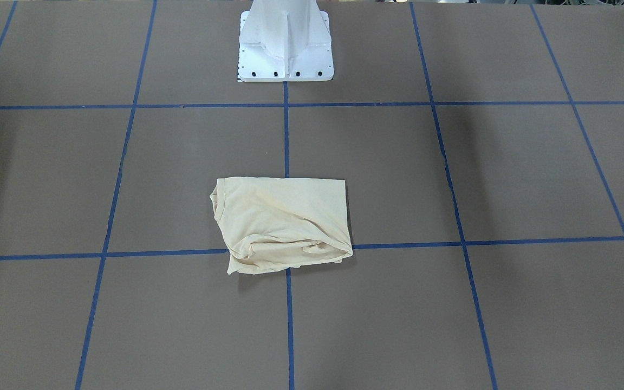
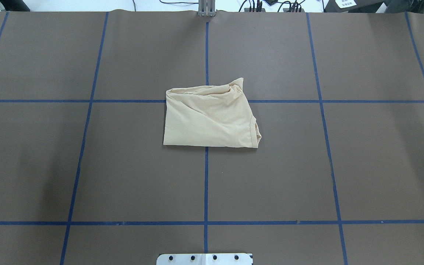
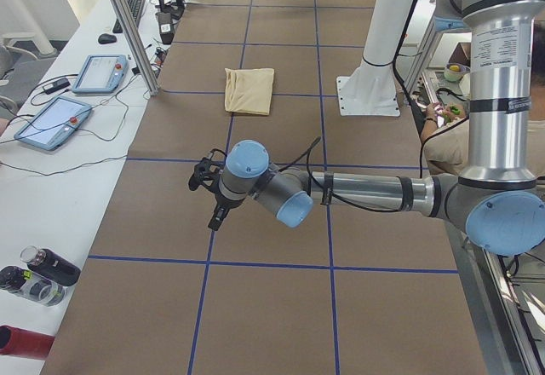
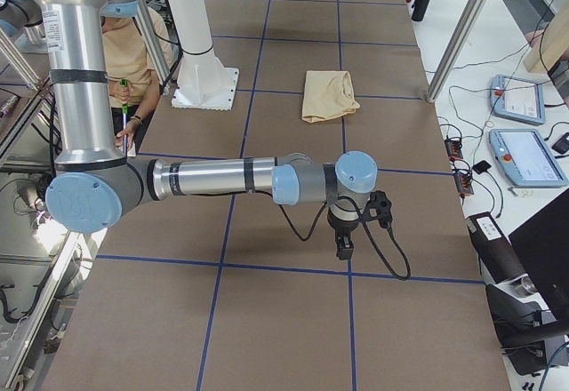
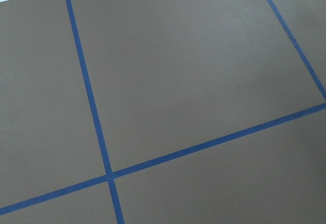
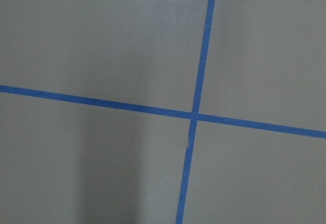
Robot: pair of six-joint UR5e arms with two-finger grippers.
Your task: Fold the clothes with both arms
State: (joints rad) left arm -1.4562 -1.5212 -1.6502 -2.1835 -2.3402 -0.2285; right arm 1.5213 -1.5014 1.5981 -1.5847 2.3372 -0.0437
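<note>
- Front-facing view: a pale cream-yellow T-shirt (image 1: 282, 225) lies folded into a rough rectangle on the brown desk (image 1: 453, 162), across a crossing of blue tape lines (image 1: 398, 245). A bit of a black claw shows at the right edge. The shirt edge farthest from the white pedestal (image 1: 285, 49) is bunched, so another fold would likely trap wrinkles.
- Overhead view: one corner of the T-shirt (image 2: 212, 116) pokes out, and the ribbed neck (image 2: 255, 132) sits at one side. A pinch that catches only the top layer could pull the folds open.
- Left side view: the left claw (image 3: 218, 217) hangs well above bare desk. I cannot tell whether it is spread or pressed together. The T-shirt (image 3: 249, 90) lies well beyond it, and nothing lies between them. Tablets (image 3: 51, 122) and bottles (image 3: 53, 266) sit off to the claw's side.
- Right side view: the right claw (image 4: 344, 249) points down, its state also unclear. The T-shirt (image 4: 329, 95) lies well beyond it. A black cable (image 4: 398, 256) loops just beside the claw and might snag cloth. A seated person (image 4: 133, 49) is far off, to the left of the pedestal.
- Left wrist view: bare desk (image 5: 204, 56) and tape, with bottles at the top left corner.
- Right wrist view: only bare desk (image 6: 102, 40) and tape.
</note>
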